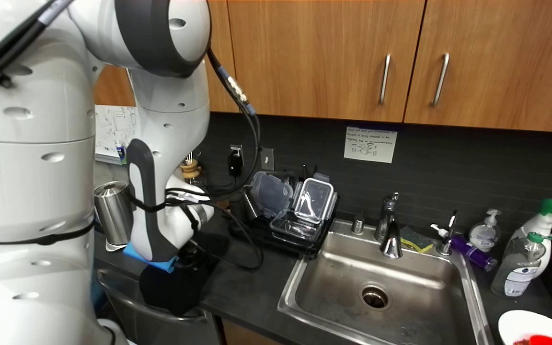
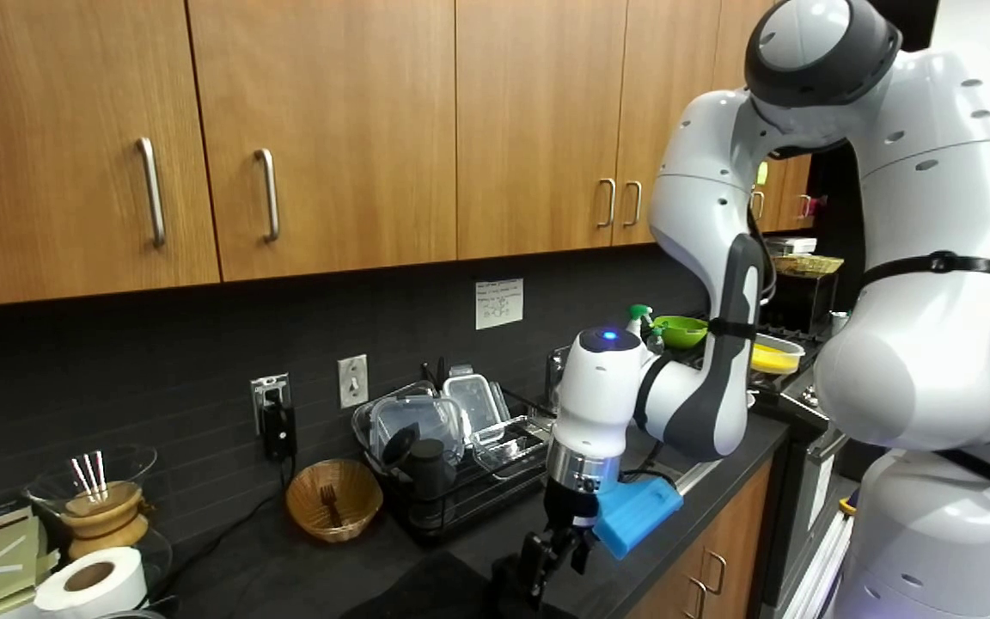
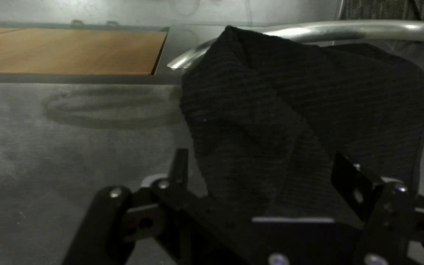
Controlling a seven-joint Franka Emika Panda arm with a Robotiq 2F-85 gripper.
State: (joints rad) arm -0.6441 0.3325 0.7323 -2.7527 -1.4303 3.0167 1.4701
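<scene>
Gripper (image 3: pixel 261 169), fingers apart, above the dark counter (image 3: pixel 105 158), close to a black cloth (image 3: pixel 256 121).
Wrist view, left to right: wooden panel (image 3: pixel 72 51), beyond the counter; cloth, lying on the counter and overhanging its edge; curved metal bar (image 3: pixel 344 31), beyond the counter.

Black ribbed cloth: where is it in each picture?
In an exterior view: the cloth is at lower left.
In an exterior view: the cloth is at bottom middle, cut by the frame.
In the wrist view: the cloth runs from centre to right.
Shared landmark: the countertop, beside the cloth in all three.
</scene>
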